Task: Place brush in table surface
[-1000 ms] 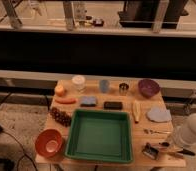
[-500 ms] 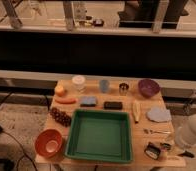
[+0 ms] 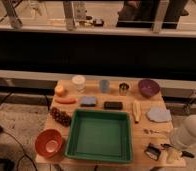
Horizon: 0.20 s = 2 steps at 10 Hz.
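The end effector hangs over the front right corner of the bench (image 3: 141, 135), its dark blocky part toward the tray (image 3: 100, 136) and its black fingers reaching right, toward the edge. The white arm (image 3: 191, 132) comes in from the right and bends down over that same corner; the end effector (image 3: 172, 153) sits low — whether it is spread or pinched shut, I cannot tell.

The green tray fills the middle front of the bench. Left of it, an orange bowl (image 3: 50, 142) stands at the front left corner, with a bunch of dark grapes (image 3: 61, 117) just behind it. Along the back edge, left to right: an orange fruit (image 3: 59, 90), a white cup (image 3: 79, 82), a blue cup (image 3: 104, 86), a small metal can (image 3: 124, 89) and a purple bowl (image 3: 149, 87). In the middle row a carrot (image 3: 65, 100), a blue sponge (image 3: 88, 101) and a black block (image 3: 113, 105) lie just behind the tray. A banana (image 3: 136, 110) lies beside the tray's right rear corner, and a grey cloth (image 3: 158, 115) sits right of it — near the edge. A thin metal utensil (image 3: 152, 131) lies between the cloth and the end effector.
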### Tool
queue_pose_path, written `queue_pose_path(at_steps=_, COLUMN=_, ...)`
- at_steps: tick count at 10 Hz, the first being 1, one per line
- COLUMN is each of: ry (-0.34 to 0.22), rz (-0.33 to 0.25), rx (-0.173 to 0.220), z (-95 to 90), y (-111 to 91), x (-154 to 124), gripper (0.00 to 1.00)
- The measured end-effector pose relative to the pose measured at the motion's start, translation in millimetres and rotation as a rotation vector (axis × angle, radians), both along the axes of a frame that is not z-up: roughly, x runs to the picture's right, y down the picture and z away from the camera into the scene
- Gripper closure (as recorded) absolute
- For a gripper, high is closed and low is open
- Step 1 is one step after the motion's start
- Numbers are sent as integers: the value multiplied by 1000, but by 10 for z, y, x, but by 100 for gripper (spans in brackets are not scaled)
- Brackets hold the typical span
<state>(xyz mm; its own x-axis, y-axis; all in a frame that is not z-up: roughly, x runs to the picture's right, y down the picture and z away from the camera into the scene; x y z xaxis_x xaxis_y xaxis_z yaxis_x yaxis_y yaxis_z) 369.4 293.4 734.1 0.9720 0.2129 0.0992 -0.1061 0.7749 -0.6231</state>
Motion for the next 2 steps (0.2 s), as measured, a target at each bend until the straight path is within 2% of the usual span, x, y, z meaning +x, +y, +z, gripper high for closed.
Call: queue_pose_path(at_steps=2, ry=3, rz=18, rx=32, z=-115, y=-127, x=60, gripper=20)
